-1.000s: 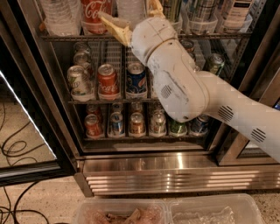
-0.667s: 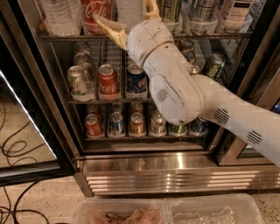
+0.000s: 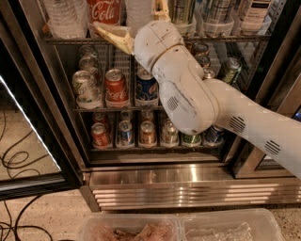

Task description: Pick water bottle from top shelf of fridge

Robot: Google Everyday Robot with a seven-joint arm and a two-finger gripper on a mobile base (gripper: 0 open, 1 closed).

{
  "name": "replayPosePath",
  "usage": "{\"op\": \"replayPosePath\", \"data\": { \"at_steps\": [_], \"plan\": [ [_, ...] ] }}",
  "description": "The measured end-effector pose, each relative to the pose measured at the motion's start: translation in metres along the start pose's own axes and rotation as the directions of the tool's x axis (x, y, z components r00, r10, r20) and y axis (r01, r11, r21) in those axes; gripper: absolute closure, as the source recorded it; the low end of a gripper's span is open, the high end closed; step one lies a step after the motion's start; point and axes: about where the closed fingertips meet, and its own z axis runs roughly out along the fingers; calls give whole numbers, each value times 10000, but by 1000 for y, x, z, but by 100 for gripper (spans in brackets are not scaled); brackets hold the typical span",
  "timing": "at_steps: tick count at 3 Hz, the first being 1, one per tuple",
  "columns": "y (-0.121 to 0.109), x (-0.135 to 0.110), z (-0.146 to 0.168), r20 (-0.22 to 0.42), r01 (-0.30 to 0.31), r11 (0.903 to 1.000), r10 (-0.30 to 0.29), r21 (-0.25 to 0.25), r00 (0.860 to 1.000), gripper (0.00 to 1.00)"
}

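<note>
**Item 1: claw** (image 3: 128, 16) (the arm's 2-finger gripper). Up at top-shelf level, at the very top of view, on the end of the white arm (image 3: 188, 94). Tan fingers (image 3: 110, 36) are spread wide and not clamped. One runs out low and left, the other goes up and off the top edge.

**Item 2: water bottle** (image 3: 138, 14). Clear, standing between the claw's two fingers on the top shelf (image 3: 225, 38) of the fridge (image 3: 188, 188). Can't tell whether either finger touches it. Upright, long axis vertical, base down on the rack. Cap end points up and is cut off, so only the lower body shows.

**Item 3: neighbours on the same rack.**
- Coca-Cola bottle (image 3: 104, 12), just behind the claw's low finger.
- Second clear bottle (image 3: 66, 19), further left of the claw.
- Tall cans (image 3: 181, 12), just right of the claw.

**Item 4: below the claw.** Racks of short cans, incl. a red can (image 3: 116, 87) and a blue can (image 3: 146, 87). These are no part of the job.

**Item 5: step in hand (est.).** Grasp stage: the claw brackets the bottle but hasn't gripped it.

**Item 6: next move (est.).**
- Close the fingers across the body, square to the vertical axis.
- Lift slightly, then draw straight out toward the room, keeping the bottle upright.
- Watch the low finger, which sits v. close to the Coca-Cola bottle and may nudge it.
</note>
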Motion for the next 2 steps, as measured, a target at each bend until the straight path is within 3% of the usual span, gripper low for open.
{"op": "replayPosePath", "data": {
  "at_steps": [2],
  "plan": [
    [0, 0, 0, 0, 0, 10000, 0, 0, 10000, 20]
  ]
}}
